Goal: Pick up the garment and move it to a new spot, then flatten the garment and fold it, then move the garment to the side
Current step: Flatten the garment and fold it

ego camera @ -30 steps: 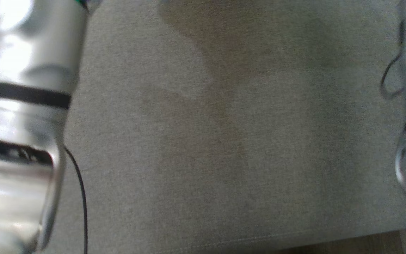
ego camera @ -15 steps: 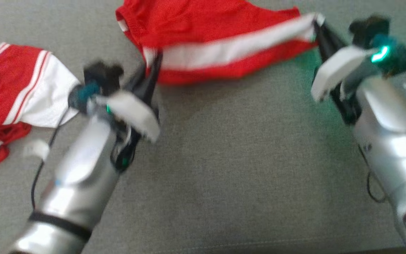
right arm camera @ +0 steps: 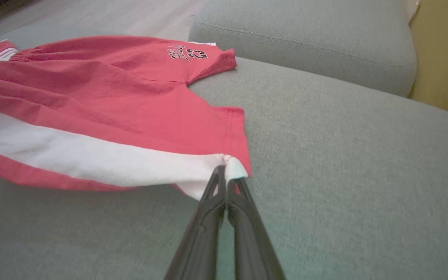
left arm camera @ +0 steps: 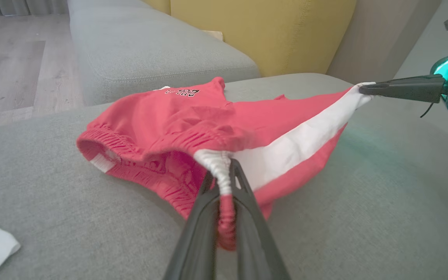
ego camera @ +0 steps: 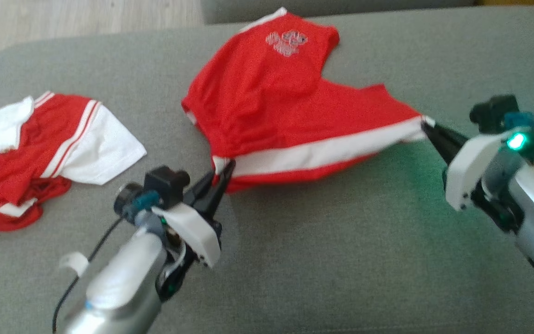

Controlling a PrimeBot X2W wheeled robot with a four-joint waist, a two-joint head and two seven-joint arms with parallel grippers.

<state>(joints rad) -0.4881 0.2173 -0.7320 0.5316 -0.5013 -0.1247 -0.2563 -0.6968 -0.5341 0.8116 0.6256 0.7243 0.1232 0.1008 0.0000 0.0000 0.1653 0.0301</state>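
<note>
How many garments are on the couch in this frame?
2: red shorts stretched between the left tool and right tool; a red-and-white garment crumpled at the far left, possibly hiding more.

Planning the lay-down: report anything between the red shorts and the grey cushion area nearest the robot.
Nothing visible. Left gripper and right gripper pinch the white-striped red shorts; the grey fabric cushion nearer the robot is bare. A crumpled red-and-white garment lies apart, leftward.
</note>
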